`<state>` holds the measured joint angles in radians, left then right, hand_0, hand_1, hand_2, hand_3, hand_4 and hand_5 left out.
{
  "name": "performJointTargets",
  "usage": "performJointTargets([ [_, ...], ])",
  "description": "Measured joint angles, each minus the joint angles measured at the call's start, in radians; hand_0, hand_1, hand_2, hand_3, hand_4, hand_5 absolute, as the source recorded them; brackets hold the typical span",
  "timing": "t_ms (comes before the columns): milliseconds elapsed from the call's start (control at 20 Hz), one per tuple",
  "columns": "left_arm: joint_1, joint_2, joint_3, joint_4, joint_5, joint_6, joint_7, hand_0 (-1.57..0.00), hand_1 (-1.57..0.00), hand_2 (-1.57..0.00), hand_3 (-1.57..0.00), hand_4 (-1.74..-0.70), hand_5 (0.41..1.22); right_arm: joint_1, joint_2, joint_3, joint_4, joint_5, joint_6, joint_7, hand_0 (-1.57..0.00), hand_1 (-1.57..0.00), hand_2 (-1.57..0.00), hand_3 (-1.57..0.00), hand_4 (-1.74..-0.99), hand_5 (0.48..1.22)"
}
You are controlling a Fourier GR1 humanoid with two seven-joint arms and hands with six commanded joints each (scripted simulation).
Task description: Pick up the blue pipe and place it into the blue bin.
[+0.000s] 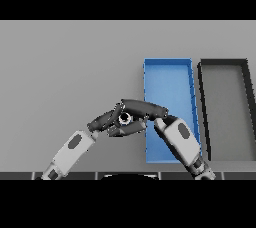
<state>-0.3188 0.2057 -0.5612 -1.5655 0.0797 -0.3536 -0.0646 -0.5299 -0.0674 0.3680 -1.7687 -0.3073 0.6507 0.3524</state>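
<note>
- Both hands meet low in view, just left of the blue bin (pixel 167 87).
- Right hand (pixel 142 108) reaches leftward, fingers curled over something small and round; can't tell if that's the blue pipe.
- Left hand (pixel 105 120) is right against it, fingers bent, maybe steadying.
- Grey counter (pixel 70 67) is plain; black bin (pixel 226 107) sits beside the blue one.

pretty flat, even lighting here, no obvious light source and no glare. the grey surface (pixel 70 72) gets a bit darker toward the far edge. shadows are faint, just soft dark lines along the inner walls of the blue bin (pixel 169 67). edges look soft all over.
</note>
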Motion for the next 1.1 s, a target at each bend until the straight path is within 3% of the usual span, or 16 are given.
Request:
performJointTargets([
  [50, 0.004, 0.001, 0.002, -0.003, -0.007, -0.007, -0.004, -0.4, -0.33, -0.33, -0.14, -1.05, 1.118, -0.015, 0.014, -0.004, 0.003, 0.001, -0.004, 0.039, -1.56, -1.56, -1.56, -1.56, -1.483, 1.209],
  [200, 0.002, 0.007, 0.02, 0.012, -0.056, -0.004, -0.057, -0.2, -0.17, -0.17, -0.07, -0.91, 0.901, 0.001, 0.03, -0.024, -0.012, -0.008, 0.007, 0.032, -1.57, -1.57, -1.57, -1.57, -1.484, 1.215],
  [350, 0.005, -0.007, 0.017, 0.026, -0.074, 0.028, 0.005, -0.1, -0.09, -0.09, -0.03, -0.84, 0.754, 0.016, 0.044, -0.031, -0.028, -0.008, 0.009, 0.039, -1.57, -1.57, -1.57, -1.57, -1.485, 1.218],
  [600, 0.006, -0.016, 0.037, 0.049, -0.056, 0.037, 0.007, -0.03, -0.03, -0.03, -0.01, -0.85, 0.623, 0.008, 0.072, -0.05, -0.014, 0.026, 0.013, 0.031, -1.57, -1.57, -1.57, -1.57, -1.488, 1.22],
  [750, 0.015, -0.02, 0.046, 0.039, -0.033, 0.048, 0.102, -0.02, -0.01, -0.01, -0.01, -0.88, 0.605, 0.011, 0.081, -0.072, -0.011, 0.018, 0.011, 0.033, -1.57, -1.57, -1.57, -1.57, -1.492, 1.22],
  [1000, 0.046, -0.005, 0.034, -0.004, -0.036, 0.054, 0.12, 0.0, 0.0, 0.0, 0.0, -0.87, 0.535, -0.048, 0.115, -0.126, -0.005, -0.296, -0.087, 0.233, -1.57, -1.57, -1.57, -1.57, -1.494, 1.221],
  [1100, 0.036, -0.01, 0.03, 0.011, -0.047, 0.053, 0.127, 0.0, 0.0, 0.0, 0.0, -0.87, 0.523, -0.116, 0.047, -0.125, -0.002, -0.404, -0.172, 0.251, -1.57, -1.57, -1.57, -1.57, -1.493, 1.221],
])
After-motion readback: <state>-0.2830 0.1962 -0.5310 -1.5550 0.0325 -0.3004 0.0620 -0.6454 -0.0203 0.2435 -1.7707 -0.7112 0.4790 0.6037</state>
